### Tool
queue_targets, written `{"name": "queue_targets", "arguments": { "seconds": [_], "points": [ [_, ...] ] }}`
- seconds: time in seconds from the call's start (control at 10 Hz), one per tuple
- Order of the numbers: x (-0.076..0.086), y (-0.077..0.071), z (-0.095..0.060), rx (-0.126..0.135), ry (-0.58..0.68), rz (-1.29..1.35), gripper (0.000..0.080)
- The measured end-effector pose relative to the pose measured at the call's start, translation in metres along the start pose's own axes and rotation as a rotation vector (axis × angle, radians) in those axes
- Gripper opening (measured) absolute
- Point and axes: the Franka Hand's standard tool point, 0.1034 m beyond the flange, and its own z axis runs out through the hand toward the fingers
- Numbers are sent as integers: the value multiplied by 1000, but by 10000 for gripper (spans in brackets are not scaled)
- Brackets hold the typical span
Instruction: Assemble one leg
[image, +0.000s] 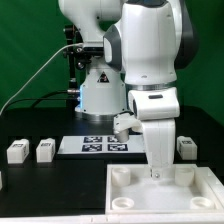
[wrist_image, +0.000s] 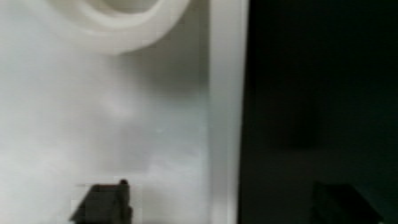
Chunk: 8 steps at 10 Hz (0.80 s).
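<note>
Bare table beside the slab (legs stand farther back)

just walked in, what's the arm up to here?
The arm has its fingers low over the large white slab, near the slab's edge and one round corner socket. The wrist view shows the fingers spread wide with only the slab's edge in view between them, so no part is held. The legs lie loose on the black table, none fitted into the slab yet. The marker board sits behind the slab.
</note>
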Motion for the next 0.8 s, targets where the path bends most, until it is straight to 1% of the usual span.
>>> {"name": "queue_targets", "arguments": {
  "seconds": [0.1,0.2,0.6,0.7,0.8],
  "points": [
    [0,0,0,0,0,0,604],
    [0,0,0,0,0,1,635],
    [-1,0,0,1,0,2,649],
    [-2,1,-2,-1,-1,7,649],
    [-2,4,-10,-13,-3,27,649]
  ]
}}
